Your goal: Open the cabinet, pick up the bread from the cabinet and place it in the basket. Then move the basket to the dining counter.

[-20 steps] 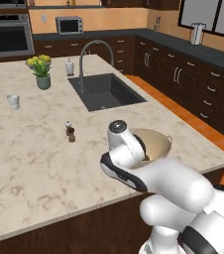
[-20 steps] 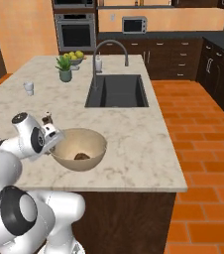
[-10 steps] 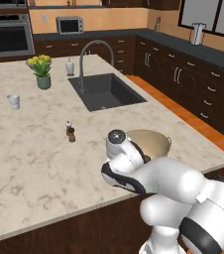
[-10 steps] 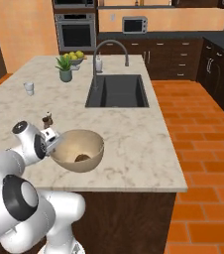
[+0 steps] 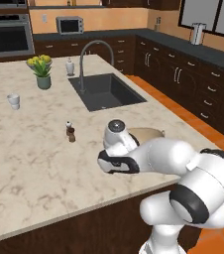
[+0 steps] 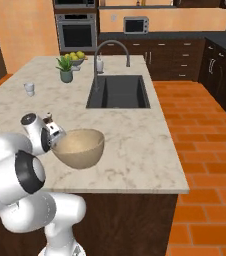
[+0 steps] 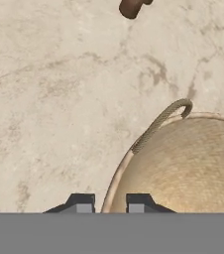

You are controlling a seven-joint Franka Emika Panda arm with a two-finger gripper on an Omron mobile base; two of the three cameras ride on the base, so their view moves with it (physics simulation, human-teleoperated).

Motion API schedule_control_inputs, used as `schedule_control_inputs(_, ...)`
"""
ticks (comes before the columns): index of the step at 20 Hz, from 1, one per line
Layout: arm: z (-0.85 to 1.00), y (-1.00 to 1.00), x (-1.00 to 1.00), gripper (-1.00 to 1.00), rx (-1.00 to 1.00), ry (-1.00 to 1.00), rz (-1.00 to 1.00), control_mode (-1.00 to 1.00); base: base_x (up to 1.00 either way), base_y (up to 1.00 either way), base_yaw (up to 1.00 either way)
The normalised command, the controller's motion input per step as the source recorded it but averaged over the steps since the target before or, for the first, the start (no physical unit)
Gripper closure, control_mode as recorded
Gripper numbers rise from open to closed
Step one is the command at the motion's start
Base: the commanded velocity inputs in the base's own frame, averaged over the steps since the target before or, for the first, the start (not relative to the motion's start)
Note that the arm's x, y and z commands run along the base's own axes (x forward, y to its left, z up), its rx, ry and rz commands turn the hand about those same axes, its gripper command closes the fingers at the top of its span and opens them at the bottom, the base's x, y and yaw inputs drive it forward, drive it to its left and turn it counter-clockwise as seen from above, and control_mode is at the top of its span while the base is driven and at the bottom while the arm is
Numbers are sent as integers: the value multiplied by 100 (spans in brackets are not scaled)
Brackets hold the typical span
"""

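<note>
The round tan basket (image 6: 79, 147) is on the beige marbled dining counter (image 6: 135, 150), near its front edge. My gripper (image 6: 59, 138) is shut on the basket's left rim. In the hand view the two fingertips (image 7: 82, 203) pinch the rim of the basket (image 7: 183, 168), and a rope loop sticks up from it over the dining counter (image 7: 59, 74). In the left base view my arm covers most of the basket (image 5: 146, 134) on the dining counter (image 5: 34, 163). I cannot tell whether the basket rests on the stone or hangs just above it. The bread is out of view.
A small brown shaker (image 5: 71, 132) stands just left of my hand. A white cup (image 5: 13, 100) and a potted plant (image 5: 42, 72) sit farther back. The inset sink (image 5: 106, 92) with its arched faucet (image 5: 91, 49) lies behind the basket. The counter's front edge is close.
My hand dipped a little and came back up, still gripping the rim. The basket has tipped away, so less of its inside shows in the right base view.
</note>
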Motion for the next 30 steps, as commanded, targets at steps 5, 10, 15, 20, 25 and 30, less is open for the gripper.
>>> schedule_control_inputs(5, -5, 4, -2, -100, 0, -17, 6, -100, 0, 0, 0)
schedule_control_inputs(10, 4, 0, -14, -100, -1, -6, 1, -100, 0, 0, 0)
schedule_control_inputs(15, 77, 3, -41, -100, -13, 1, -6, -100, 0, 0, 0)
schedule_control_inputs(20, 100, -9, -84, -100, -3, 2, -17, -100, 0, 0, 0)
schedule_control_inputs(25, 100, -15, -23, -100, 0, 42, -22, -100, 0, 0, 0)
schedule_control_inputs(30, 70, 0, 0, -100, 1, 79, -21, -100, 0, 0, 0)
